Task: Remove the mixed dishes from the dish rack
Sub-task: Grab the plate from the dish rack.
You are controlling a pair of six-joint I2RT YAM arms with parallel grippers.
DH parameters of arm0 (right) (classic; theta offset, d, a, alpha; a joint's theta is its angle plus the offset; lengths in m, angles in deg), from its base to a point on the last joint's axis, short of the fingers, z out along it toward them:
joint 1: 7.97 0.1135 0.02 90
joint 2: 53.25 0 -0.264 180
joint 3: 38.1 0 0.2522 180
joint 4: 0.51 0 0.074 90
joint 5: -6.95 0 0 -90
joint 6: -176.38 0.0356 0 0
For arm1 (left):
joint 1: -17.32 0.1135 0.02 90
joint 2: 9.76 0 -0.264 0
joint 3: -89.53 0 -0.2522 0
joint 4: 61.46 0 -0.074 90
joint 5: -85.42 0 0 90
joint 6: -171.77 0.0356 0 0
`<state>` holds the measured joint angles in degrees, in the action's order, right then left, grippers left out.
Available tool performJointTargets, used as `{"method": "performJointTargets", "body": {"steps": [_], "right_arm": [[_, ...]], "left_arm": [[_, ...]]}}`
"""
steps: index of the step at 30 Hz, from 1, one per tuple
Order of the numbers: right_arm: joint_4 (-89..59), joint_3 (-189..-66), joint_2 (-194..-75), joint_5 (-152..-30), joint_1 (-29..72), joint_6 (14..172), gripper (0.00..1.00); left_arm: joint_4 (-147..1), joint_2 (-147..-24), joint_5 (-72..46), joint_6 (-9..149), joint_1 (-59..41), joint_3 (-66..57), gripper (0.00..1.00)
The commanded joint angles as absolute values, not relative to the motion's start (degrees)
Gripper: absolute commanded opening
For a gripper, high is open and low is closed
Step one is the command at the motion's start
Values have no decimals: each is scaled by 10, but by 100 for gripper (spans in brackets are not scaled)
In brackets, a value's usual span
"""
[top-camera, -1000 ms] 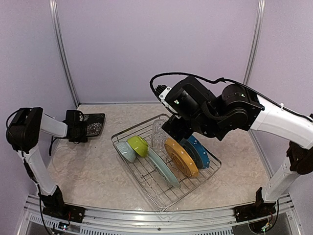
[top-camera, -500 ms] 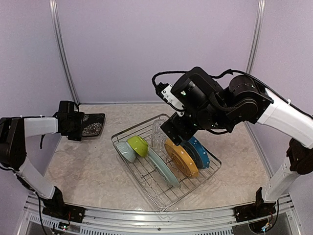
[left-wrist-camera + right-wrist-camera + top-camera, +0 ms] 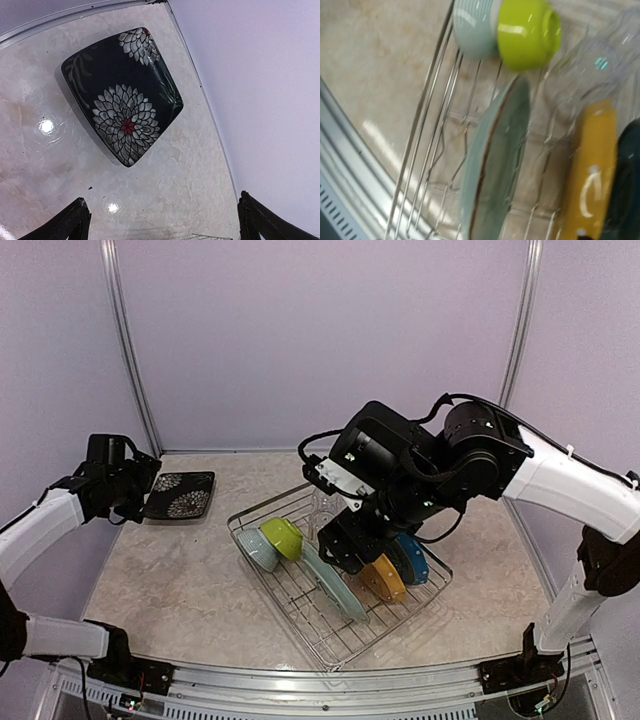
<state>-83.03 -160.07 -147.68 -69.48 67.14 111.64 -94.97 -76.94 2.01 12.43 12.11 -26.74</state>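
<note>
Most of what is to be unloaded sits in the dish rack [image 3: 300,615] in the middle of the bench [image 3: 170,580], and the main hazard is crowding: the right gripper [image 3: 338,543] hangs low over the pale teal plate [image 3: 335,585] and the orange-dotted plate [image 3: 385,580], which stand on edge just beside each other, with a clear glass [image 3: 322,505] close behind. A slanted approach could knock the glass over, tip one plate into its neighbour, or catch the rack and drag it. The right jaws are well spread, though the blurred wrist view shows no fingers plainly. The left gripper [image 3: 165,220] has its jaws wide apart, holding nothing, above the black square plate [image 3: 122,95], which lies flat on the bench at the far left, well apart from the rack. That plate is glossy with white flowers. The teal plate leans, thin-rimmed; the lime bowl [image 3: 283,537] and pale-blue bowl [image 3: 258,550] rest on their sides at the rack's left end, and a blue-dotted plate [image 3: 410,555] stands at its right.
</note>
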Motion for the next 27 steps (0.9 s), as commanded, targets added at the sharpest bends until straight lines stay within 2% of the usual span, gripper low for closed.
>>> {"method": "performJointTargets", "body": {"steps": [1,14,27], "right_arm": [[-868,-1631,-1517,-727,677,1168,80],[-883,-1621,-1607,-693,681,1202,71],[-839,-1563,-1641,-687,681,1223,62]], "left_arm": [[-1011,-712,44,155,112,-292,99],[-1064,-620,68,149,109,-320,99],[-1077,-595,69,137,108,-337,99]]}}
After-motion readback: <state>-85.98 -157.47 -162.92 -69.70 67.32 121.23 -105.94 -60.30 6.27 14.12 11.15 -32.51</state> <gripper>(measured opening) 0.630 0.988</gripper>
